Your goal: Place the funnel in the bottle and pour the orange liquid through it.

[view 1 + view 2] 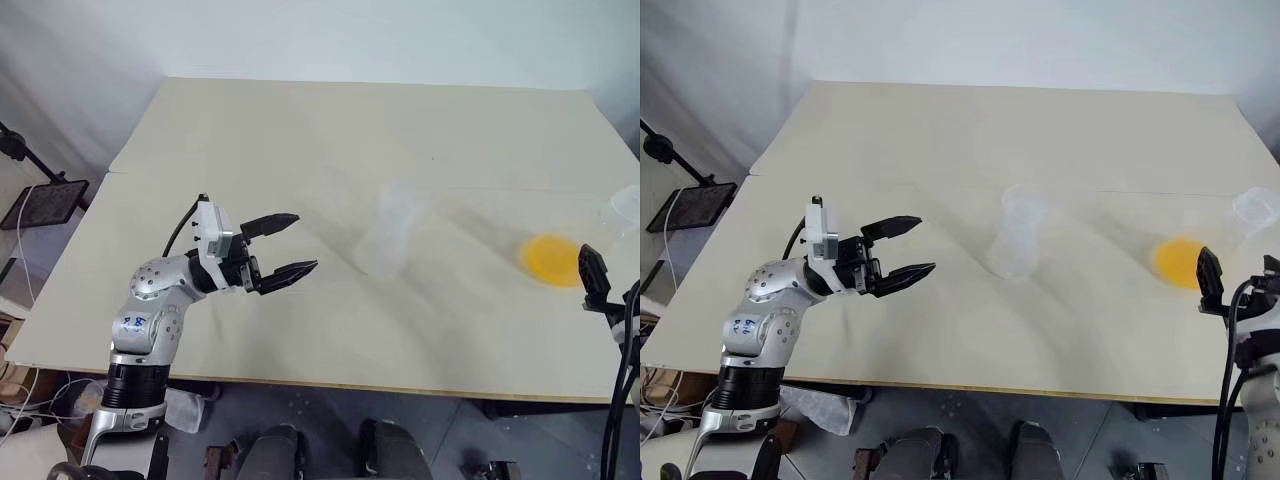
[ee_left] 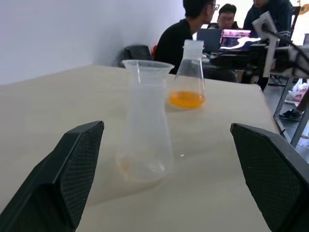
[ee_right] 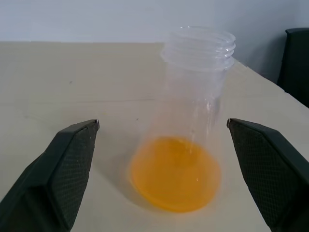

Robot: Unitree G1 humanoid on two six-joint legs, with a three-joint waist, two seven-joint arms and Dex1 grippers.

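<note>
- Step in hand: approach, judged from the layout. Neither claw holds anything, and no pour has begun.
- Left claw (image 1: 305,241): fingers spread wide, empty. It sits left of centre in the left eye view, above the table (image 1: 300,130), and points toward the bottle (image 1: 388,235).
- Bottle: upright on the table, just right of centre and well apart from the left claw. It is empty apart from a faint residue at the base. Its mouth flares wide in the left wrist view; whether this flare is the funnel already seated in the neck cannot be told.
- Small clear item (image 1: 625,205): at the right edge of the left eye view, above the orange patch. It may be the funnel; its shape cannot be made out.
- Orange liquid (image 3: 174,174): a shallow layer in a second clear flask (image 3: 198,63) with a threaded neck. The flask stands at the right of the left eye view, well apart from the bottle.
- Right claw (image 3: 162,123): fingers spread wide, empty. In the right wrist view the flask stands centred between and beyond the two fingers, untouched.
- Next move, if the funnel is not seated: pick it up and set its stem squarely into the bottle neck.
- Next move, if it is seated: advance the right claw until the fingers bracket the flask, then close. Grip the narrower upper body, as the cone base is wide.
- Left claw requirement: steady the bottle, since it is light and may tip.
</note>
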